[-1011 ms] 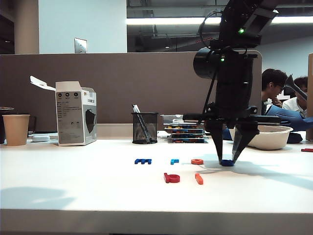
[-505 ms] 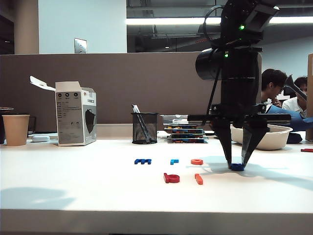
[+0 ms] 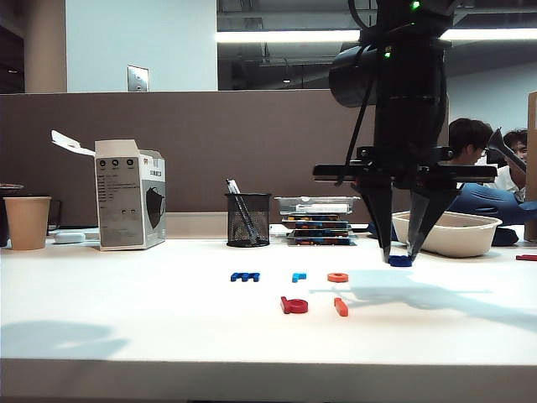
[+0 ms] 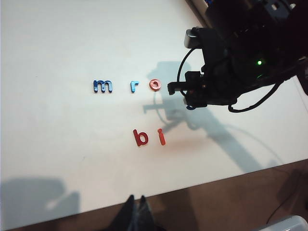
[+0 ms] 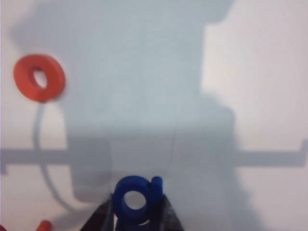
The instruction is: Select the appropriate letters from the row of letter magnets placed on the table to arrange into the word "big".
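My right gripper (image 3: 400, 254) hangs a little above the table (image 3: 126, 336), right of the row, shut on the dark blue letter g (image 3: 400, 261). The right wrist view has that g (image 5: 137, 199) between the fingertips of the right gripper (image 5: 137, 214). The red b (image 3: 294, 305) and orange i (image 3: 341, 306) lie side by side in front of the row. In the row lie the dark blue m (image 3: 245, 276), light blue r (image 3: 299, 276) and orange o (image 3: 338, 277). My left gripper (image 4: 136, 211) is shut and empty beyond the table's near edge, looking at b (image 4: 140, 138) and i (image 4: 162, 138).
At the back stand a paper cup (image 3: 27, 222), a white box (image 3: 130, 195), a mesh pen holder (image 3: 248, 219), a stack of letter trays (image 3: 317, 220) and a white bowl (image 3: 445, 233). A small red piece (image 3: 527, 257) lies at the far right.
The right gripper slid the blue g a little to the right, then lifted it off the table. The other letters and the left gripper stayed put.
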Action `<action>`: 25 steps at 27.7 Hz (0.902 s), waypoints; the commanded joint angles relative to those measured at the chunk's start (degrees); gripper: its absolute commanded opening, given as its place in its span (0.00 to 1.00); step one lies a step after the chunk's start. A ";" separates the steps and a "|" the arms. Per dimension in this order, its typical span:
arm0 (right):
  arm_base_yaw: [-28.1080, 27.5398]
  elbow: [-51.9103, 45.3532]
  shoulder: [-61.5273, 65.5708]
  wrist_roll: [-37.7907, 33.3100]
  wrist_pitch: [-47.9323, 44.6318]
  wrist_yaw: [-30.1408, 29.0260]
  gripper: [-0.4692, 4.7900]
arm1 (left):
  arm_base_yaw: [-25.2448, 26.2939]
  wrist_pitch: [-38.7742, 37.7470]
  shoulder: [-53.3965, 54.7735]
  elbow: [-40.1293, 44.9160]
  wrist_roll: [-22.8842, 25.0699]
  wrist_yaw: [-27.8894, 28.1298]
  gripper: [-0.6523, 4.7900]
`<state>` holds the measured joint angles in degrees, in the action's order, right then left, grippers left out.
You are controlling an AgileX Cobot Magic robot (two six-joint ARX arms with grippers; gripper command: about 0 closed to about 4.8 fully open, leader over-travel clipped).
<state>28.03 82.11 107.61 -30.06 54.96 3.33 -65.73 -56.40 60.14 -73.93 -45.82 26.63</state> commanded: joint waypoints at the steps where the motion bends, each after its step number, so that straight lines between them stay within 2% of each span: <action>1: 1.57 0.00 -0.61 0.48 0.92 -0.28 0.27 | 0.07 0.31 -0.11 -0.22 0.39 0.37 0.11; 9: 5.18 -2.73 -0.61 0.46 -0.55 -0.28 0.27 | 0.07 0.31 -0.11 -0.22 0.39 0.37 0.11; 17: 5.33 -8.76 -0.70 0.02 -2.78 -0.26 0.27 | 0.07 0.31 -0.11 -0.22 0.39 0.37 0.11; 25: 5.33 -9.22 -0.66 0.04 -1.62 -0.72 0.27 | 0.04 0.31 -0.11 -0.22 0.39 0.35 0.11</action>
<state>33.30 73.25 106.59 -29.93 52.27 2.98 -65.73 -56.42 60.16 -73.93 -45.80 26.63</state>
